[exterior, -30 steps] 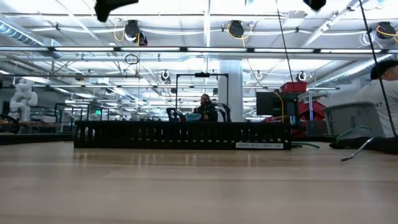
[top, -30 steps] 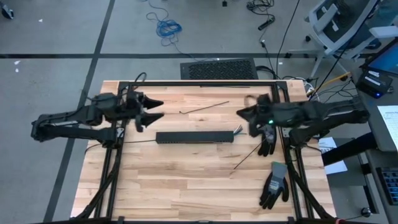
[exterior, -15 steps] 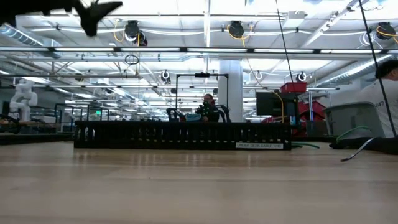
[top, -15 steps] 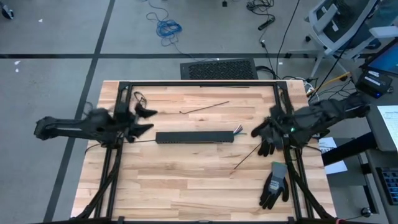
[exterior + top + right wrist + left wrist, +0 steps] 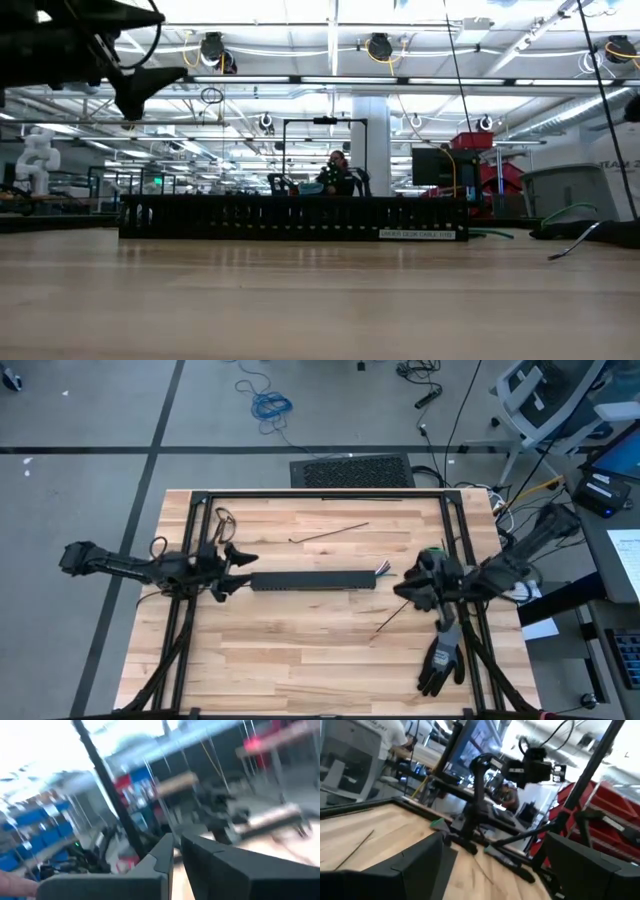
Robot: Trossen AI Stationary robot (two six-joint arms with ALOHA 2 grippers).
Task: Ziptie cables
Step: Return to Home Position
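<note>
From the high view, the left end effector (image 5: 240,572) hangs over the left part of the worktop (image 5: 300,650), just beside the left end of the black cable duct (image 5: 312,581), with its fingers spread. The right end effector (image 5: 405,588) sits near the duct's right end. The cables (image 5: 383,569) show only as short coloured tips poking out of that right end and a thin dark cable running out of the left end; the rest is hidden inside the closed duct. One thin zip-tie strip (image 5: 330,534) lies behind the duct, another (image 5: 395,615) in front of it near the right, and a pair of gloves (image 5: 440,660) lies by the right edge. In the low view, the duct (image 5: 290,217) runs across the worktop, and the left end effector (image 5: 150,90) hangs above its left end, clear of it. My left wrist view shows its fingers (image 5: 415,865) wide apart, holding nothing. My right wrist view shows its fingers (image 5: 150,870) drawn almost together, nothing between them.
</note>
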